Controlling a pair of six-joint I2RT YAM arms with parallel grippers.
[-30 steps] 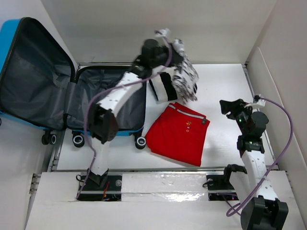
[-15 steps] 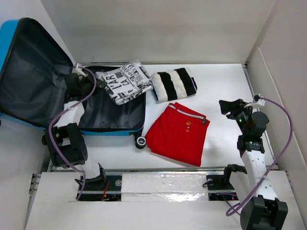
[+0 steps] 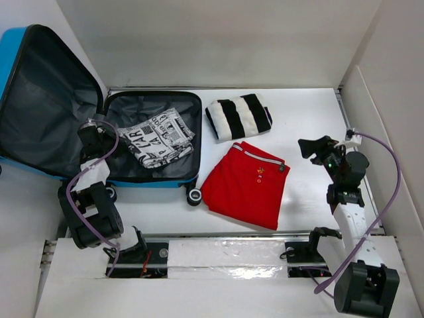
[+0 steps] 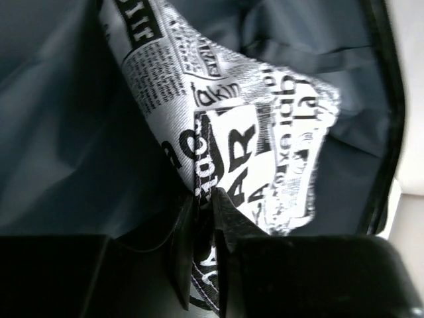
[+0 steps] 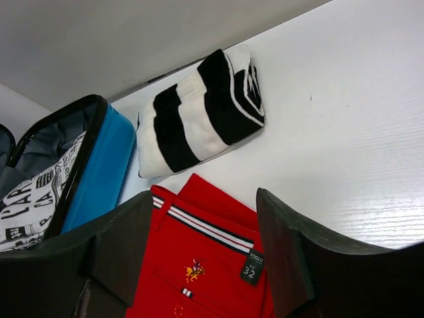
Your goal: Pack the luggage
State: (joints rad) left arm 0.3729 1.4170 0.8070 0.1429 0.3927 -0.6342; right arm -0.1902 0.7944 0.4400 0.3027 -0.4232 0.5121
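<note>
Blue luggage point(image 3: 132, 106) lies open; left gripper point(image 4: 204, 199) pinches a newsprint-patterned garment point(image 3: 156, 136) lying inside it. Right gripper point(image 5: 202, 199) hangs wide, empty, near red shorts point(image 3: 245, 185)

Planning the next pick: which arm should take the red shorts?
Likely right. The right gripper is open, empty and near the red shorts. The left gripper is shut on the newsprint cloth inside the luggage.

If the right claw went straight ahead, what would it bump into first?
Probably the luggage, not the red shorts framed by the open right gripper; the striped top lies beyond. Depth is unclear.
</note>
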